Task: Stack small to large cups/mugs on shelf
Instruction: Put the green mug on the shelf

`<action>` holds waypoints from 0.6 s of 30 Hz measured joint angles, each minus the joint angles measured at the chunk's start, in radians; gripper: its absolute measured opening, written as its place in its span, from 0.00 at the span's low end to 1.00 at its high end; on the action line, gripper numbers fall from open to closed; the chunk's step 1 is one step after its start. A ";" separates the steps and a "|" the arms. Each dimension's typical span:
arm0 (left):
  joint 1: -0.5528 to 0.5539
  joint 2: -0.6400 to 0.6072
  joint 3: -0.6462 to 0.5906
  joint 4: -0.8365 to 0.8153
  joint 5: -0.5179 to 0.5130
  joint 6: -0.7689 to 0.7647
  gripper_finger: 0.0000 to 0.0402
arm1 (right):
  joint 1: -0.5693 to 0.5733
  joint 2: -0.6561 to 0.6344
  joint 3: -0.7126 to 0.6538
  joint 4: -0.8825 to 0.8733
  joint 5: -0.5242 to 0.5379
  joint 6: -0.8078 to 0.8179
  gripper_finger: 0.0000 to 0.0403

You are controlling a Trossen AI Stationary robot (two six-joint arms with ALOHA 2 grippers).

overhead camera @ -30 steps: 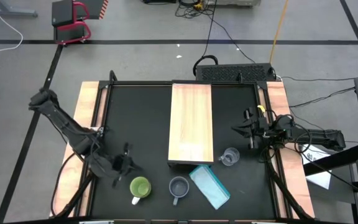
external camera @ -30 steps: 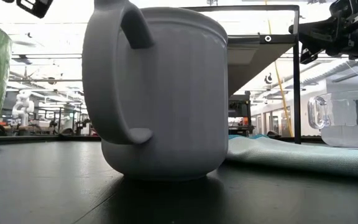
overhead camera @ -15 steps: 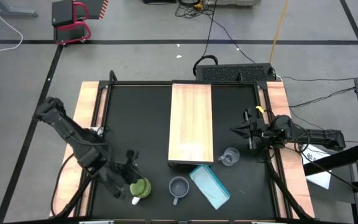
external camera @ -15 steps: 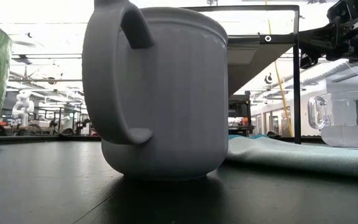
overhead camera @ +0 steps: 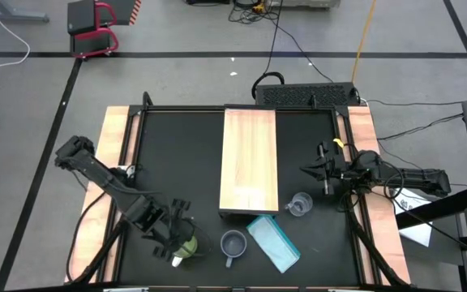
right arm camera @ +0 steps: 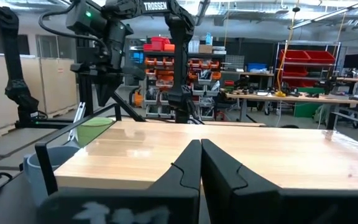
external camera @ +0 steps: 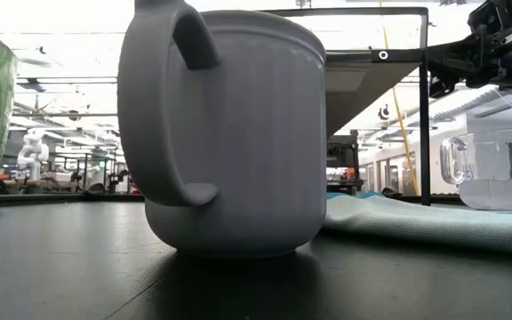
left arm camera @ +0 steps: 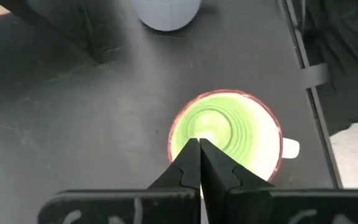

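The bright green mug point(left arm camera: 225, 138) stands on the black table near its near-left corner, its pale handle point(left arm camera: 289, 148) sticking out sideways. My left gripper point(left arm camera: 199, 144) is shut and hangs right over the mug's open mouth point(overhead camera: 186, 246). The grey-blue mug point(overhead camera: 233, 243) stands upright beside it, filling the low view point(external camera: 229, 133). The clear glass cup point(overhead camera: 299, 204) stands by the shelf's near-right corner. The light-wood shelf point(overhead camera: 249, 160) runs down the table's middle. My right gripper point(overhead camera: 319, 169) waits shut and level at the shelf's right side point(right arm camera: 199, 146).
A flat light-blue rectangular object point(overhead camera: 274, 242) lies slanted between the grey-blue mug and the glass cup, near the near edge. Wooden strips point(overhead camera: 117, 138) line the table's left and right sides. A dark box point(overhead camera: 306, 94) sits behind the far edge.
My left gripper has moved toward the table's near edge and rightward, from beside the green mug to directly above its mouth. The mugs, the cup and my right arm have stayed in place.
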 joint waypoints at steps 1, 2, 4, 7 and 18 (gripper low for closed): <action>0.005 0.000 0.000 0.000 0.004 -0.001 0.00 | 0.000 0.000 0.000 -0.001 0.000 0.000 0.00; 0.010 0.000 0.000 0.000 0.009 -0.001 0.00 | 0.000 0.000 0.000 -0.004 0.000 0.000 0.00; 0.019 0.000 0.000 0.000 0.011 -0.005 0.00 | 0.000 0.000 0.000 -0.020 0.000 0.000 0.00; 0.029 0.000 0.000 0.001 0.023 -0.037 0.03 | 0.000 0.000 0.000 -0.039 0.000 0.000 0.00; 0.033 -0.002 -0.014 0.026 0.013 -0.058 0.20 | 0.000 0.000 0.000 -0.046 0.000 0.000 0.00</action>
